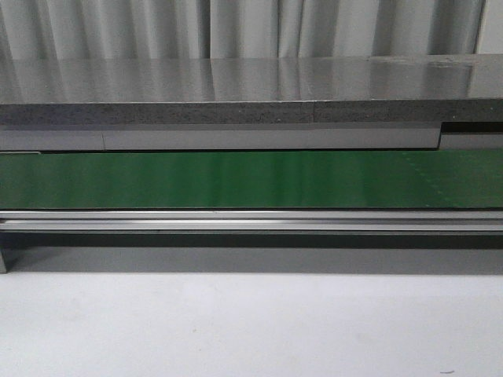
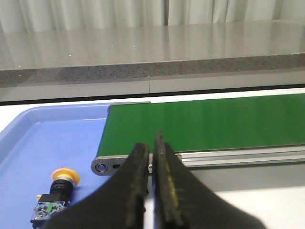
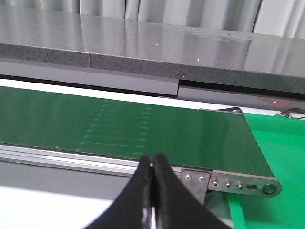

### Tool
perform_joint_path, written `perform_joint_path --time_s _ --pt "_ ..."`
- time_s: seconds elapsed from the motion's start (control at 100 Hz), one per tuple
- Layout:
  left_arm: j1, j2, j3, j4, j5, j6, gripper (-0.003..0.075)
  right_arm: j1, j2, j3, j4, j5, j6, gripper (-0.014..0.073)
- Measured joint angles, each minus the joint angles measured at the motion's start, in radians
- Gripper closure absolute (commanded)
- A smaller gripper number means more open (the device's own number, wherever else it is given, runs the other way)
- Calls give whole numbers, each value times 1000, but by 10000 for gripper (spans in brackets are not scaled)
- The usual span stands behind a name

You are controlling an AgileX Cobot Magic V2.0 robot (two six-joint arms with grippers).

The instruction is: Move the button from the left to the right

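Left wrist view: the button (image 2: 56, 194) lies on its side in a blue tray (image 2: 28, 143), off to the side of the left gripper (image 2: 151, 143) and apart from it. The yellow-orange cap points away from the camera; the black body with green and blue marks is nearest the lens. The left gripper is empty, its two black fingers (image 2: 138, 162) drawn together to a narrow slit. Ahead of the gripper lies the end of the green conveyor belt (image 2: 200, 125), whose corner overlaps the tray edge. Beyond the belt runs a grey stone counter (image 2: 152, 52).

Front view: the belt (image 1: 251, 179) spans the frame above a white surface (image 1: 251, 326); neither gripper nor button appears.

Right wrist view: the right gripper (image 3: 153, 164) is empty, fingers pressed together. Ahead of it lies the belt's other end (image 3: 143, 126); beside that end is a green tray (image 3: 281, 152).
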Motion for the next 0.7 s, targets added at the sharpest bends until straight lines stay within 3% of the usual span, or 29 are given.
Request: perform_joint_path --time_s 0.7 --pt "0 0 -29 -49 -35 0 715 0 0 0 0 0 0 662"
